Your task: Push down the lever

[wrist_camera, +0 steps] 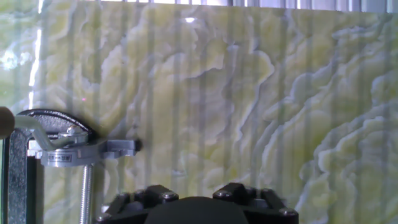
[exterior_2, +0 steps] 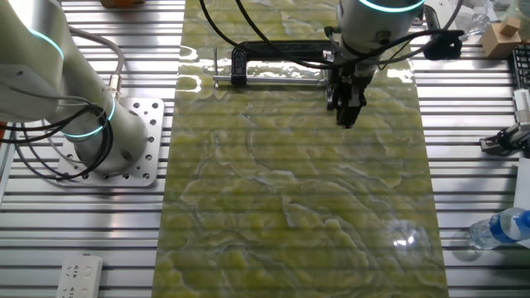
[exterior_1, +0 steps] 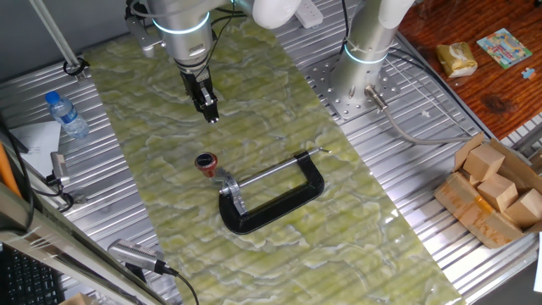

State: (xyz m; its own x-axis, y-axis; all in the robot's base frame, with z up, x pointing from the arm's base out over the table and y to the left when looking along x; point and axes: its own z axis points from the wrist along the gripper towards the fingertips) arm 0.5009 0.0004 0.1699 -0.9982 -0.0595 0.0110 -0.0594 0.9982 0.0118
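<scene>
The lever (exterior_1: 213, 169) is a short silvery arm with a red knob (exterior_1: 206, 162), standing up from the left end of the black C-shaped clamp (exterior_1: 279, 207) on the green marbled mat. My gripper (exterior_1: 211, 115) hangs above the mat, behind the knob and apart from it, with its fingers together and nothing between them. In the other fixed view the gripper (exterior_2: 346, 118) is in front of the clamp (exterior_2: 240, 56) and hides the lever. In the hand view the lever (wrist_camera: 31, 127) and the edge of its knob (wrist_camera: 3, 122) lie at the far left, and the gripper (wrist_camera: 194, 211) shows at the bottom edge.
A second arm's base (exterior_1: 362, 80) stands on the metal table right of the mat. A water bottle (exterior_1: 66, 114) stands at the left. A cardboard box of wooden blocks (exterior_1: 495, 191) is at the right. The clamp's long steel rod (exterior_1: 284, 168) runs to the right.
</scene>
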